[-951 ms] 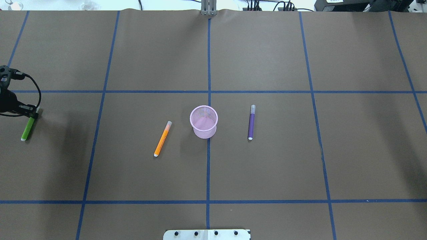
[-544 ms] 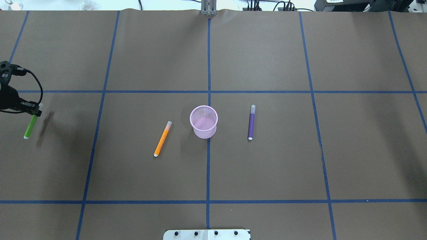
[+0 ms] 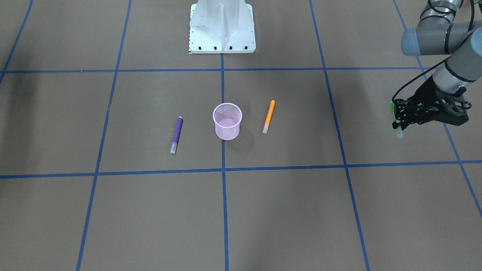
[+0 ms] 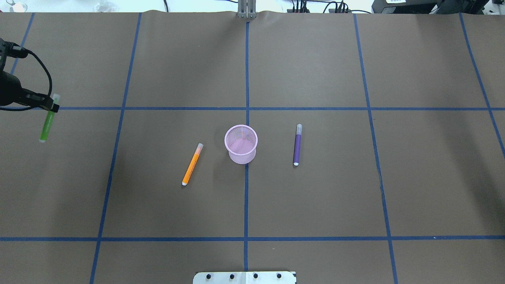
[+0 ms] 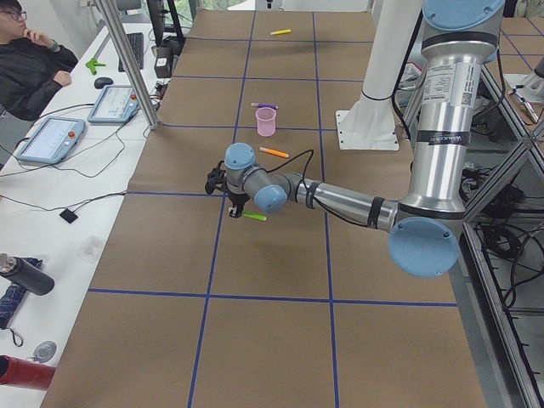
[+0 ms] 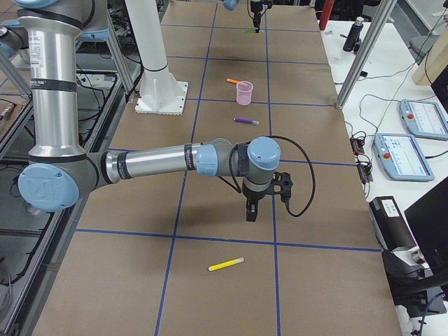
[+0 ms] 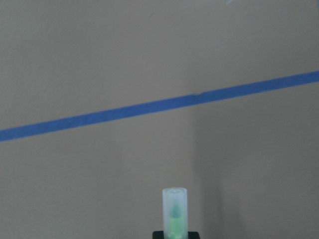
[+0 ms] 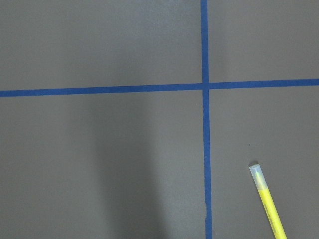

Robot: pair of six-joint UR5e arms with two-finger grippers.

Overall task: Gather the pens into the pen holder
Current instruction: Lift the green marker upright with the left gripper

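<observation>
Left fingers [image 4: 46, 105] clamped on slim green pen [image 4: 47, 123], held above brown paper tabletop [image 4: 315, 197]. Round pink mesh cup [image 4: 241, 144] upright mid-tabletop; orange pen [image 4: 192, 164] and purple pen [image 4: 297, 145] flat either side. Right fingers [image 6: 250, 212]: open, empty.

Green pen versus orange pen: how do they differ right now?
The green pen is clamped in the left gripper, off the table; the orange pen lies flat, untouched. The green pen is far from the pen holder; the orange pen lies just beside it. Both are slim, pale-capped, outside the holder.
</observation>
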